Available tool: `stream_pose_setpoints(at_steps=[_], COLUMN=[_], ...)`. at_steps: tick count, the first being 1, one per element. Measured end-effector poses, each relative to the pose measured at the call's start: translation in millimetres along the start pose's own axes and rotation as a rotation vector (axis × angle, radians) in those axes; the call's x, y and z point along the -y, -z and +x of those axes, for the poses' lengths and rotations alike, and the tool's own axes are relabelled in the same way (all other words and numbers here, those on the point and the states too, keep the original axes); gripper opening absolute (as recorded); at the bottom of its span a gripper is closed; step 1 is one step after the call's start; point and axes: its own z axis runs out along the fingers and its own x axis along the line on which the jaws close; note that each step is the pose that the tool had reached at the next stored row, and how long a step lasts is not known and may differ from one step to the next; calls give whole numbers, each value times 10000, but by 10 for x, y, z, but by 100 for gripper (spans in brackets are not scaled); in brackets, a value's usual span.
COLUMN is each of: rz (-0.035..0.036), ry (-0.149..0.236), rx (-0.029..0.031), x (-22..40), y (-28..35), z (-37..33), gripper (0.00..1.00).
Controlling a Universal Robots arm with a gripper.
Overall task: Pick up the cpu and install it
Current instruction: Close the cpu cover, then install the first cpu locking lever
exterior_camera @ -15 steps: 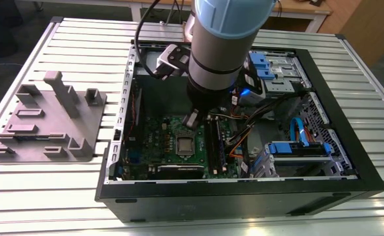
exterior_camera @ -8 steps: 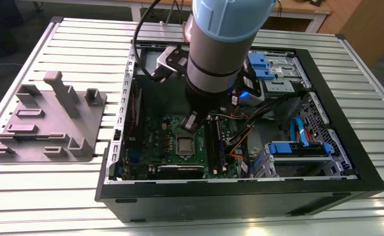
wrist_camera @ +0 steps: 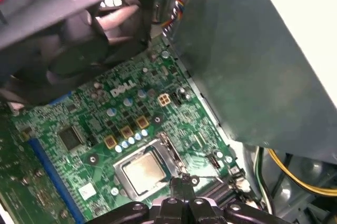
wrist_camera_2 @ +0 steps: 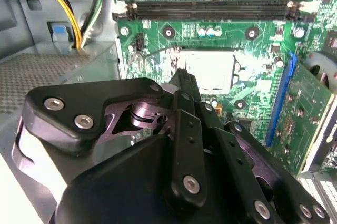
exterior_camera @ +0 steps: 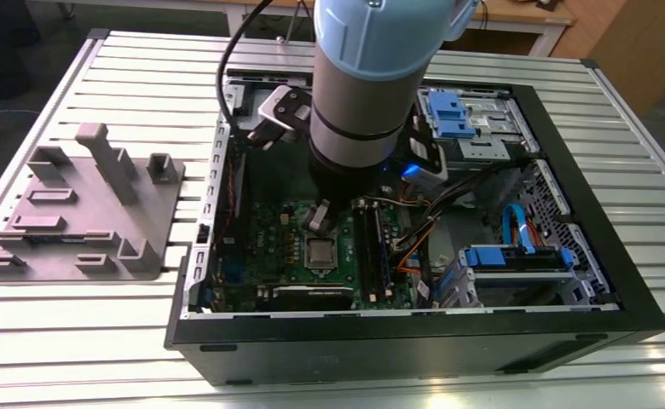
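- At the exterior view's left, a grey fixture plate with upright blocks is seen lying on the slatted worktop.
- In the middle of the worktop an open computer case is laid on its side; a green motherboard is held inside it, with dark memory slots just beside the socket.
- The cpu is seen seated flat in the socket on the motherboard, its pale metal top facing up; it also shows in both wrist views.
- Toward the exterior view's right, blue drive brackets and a blue cable are found inside the case, and yellow wires run along the case wall in the second wrist view.
- The arm is held upright, reaching down into the case over the motherboard.
- The hand is poised just above the edge of the socket, beside the cpu and not gripping it; its fingers are drawn together with nothing between them.
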Motion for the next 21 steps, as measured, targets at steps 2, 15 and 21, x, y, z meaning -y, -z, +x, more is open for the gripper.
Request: stream_pose_setpoints(at_steps=[2, 15, 21], rz=[0, 1, -10], ry=[1, 1, -1], rx=[-2, -2, -8], x=[-7, -22, 69], y=[-2, -5, -5], z=[5, 16, -41], gripper=[10, 10, 10])
